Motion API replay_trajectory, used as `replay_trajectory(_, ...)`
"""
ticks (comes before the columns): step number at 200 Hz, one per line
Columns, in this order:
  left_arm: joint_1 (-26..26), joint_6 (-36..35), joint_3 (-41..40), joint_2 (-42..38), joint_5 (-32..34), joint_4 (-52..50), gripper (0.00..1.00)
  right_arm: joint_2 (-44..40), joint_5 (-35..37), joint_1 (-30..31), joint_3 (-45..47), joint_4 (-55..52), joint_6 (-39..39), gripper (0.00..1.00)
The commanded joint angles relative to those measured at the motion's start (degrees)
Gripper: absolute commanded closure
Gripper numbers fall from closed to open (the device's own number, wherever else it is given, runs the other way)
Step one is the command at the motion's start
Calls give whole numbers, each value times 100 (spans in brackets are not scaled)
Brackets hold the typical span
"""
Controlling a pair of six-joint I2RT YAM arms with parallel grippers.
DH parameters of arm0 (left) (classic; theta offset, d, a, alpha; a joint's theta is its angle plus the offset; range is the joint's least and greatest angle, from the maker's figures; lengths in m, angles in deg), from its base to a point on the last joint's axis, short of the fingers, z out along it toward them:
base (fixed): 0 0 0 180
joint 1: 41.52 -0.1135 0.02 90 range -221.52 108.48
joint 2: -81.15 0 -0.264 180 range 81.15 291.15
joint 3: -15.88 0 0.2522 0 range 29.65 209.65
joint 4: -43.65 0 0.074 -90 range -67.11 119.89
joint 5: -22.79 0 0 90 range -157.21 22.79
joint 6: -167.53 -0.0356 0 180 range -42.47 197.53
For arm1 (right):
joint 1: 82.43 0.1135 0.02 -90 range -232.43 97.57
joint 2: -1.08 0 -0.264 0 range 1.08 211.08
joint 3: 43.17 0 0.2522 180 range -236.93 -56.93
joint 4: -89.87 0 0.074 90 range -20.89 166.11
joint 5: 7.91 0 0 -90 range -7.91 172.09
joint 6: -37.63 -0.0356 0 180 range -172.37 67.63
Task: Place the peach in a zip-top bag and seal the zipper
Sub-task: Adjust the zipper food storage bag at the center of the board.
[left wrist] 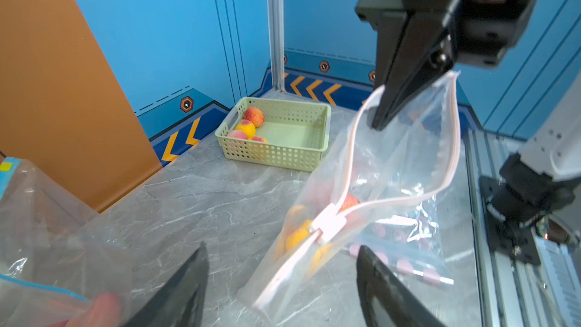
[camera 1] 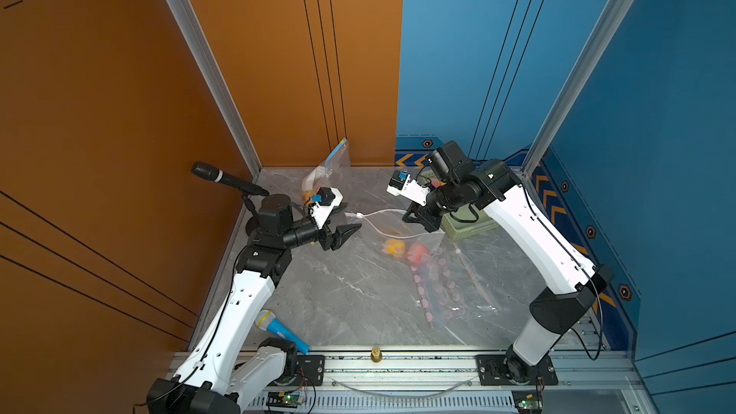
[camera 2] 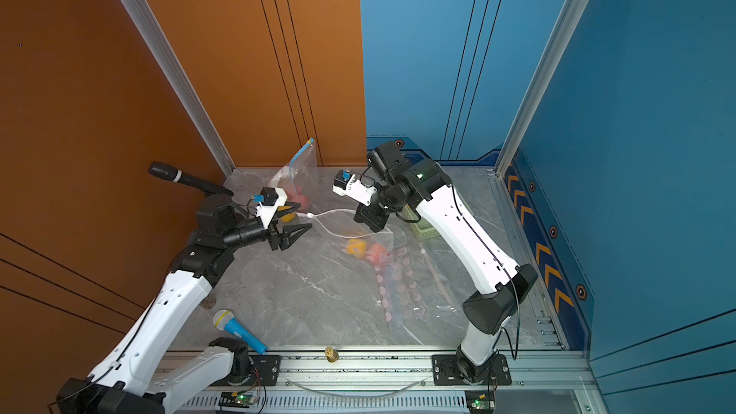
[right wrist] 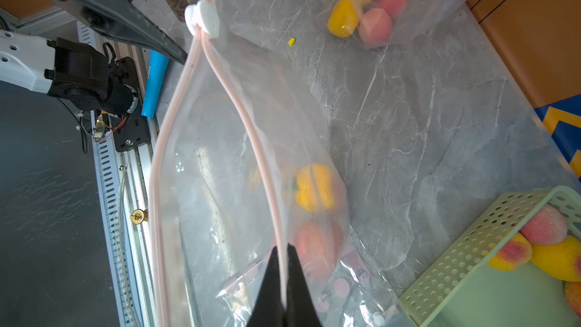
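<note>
The left gripper (left wrist: pixel 281 248) hangs with jaws apart just short of the white slider (left wrist: pixel 328 220). It should close squarely on that tab and draw it along the pink track toward the right gripper (right wrist: pixel 283 248), clamped on one lip of the zip-top bag (left wrist: pixel 393 158) (a taut track slides easier). Beyond, the peach (right wrist: pixel 314 246) lies inside the bag, rosy and blurred through the plastic, beside a yellow fruit (right wrist: pixel 314 187).

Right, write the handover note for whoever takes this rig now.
Right gripper: shut on the pink zipper rim of the bag, holding it up.
Left gripper: open, empty, close to the white slider.
Done: a peach lies inside the bag.
Left: the mouth gapes open; grip the slider and run it along the track to seal.
Spare peaches sit in the green basket.
</note>
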Motion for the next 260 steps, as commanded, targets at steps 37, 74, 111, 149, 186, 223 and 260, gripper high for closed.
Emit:
replay_trajectory(37,-31,-557,214,71,-516,-790,56,263,-888,-243,-478,-525,398,100)
replay_trajectory(74,59,-558,336,12,-625,-806,82,293,-1013,-323,-622,-659,498,100)
replay_trajectory(111,227,-527,481,-84,-404,-822,100,366,-1081,-349,-622,-760,529,100)
replay_trajectory(149,237,-411,452,-201,-266,-856,100,329,-973,-370,-622,-730,472,87)
replay_trajectory(186,230,-319,179,-258,176,-832,100,252,-366,-323,-661,-413,124,51)
replay_trajectory(223,227,-201,186,-298,294,-707,100,-287,191,-89,-516,598,-326,43)
replay_trajectory(260,255,-48,208,-265,333,-656,100,-731,337,489,110,2025,-738,32)
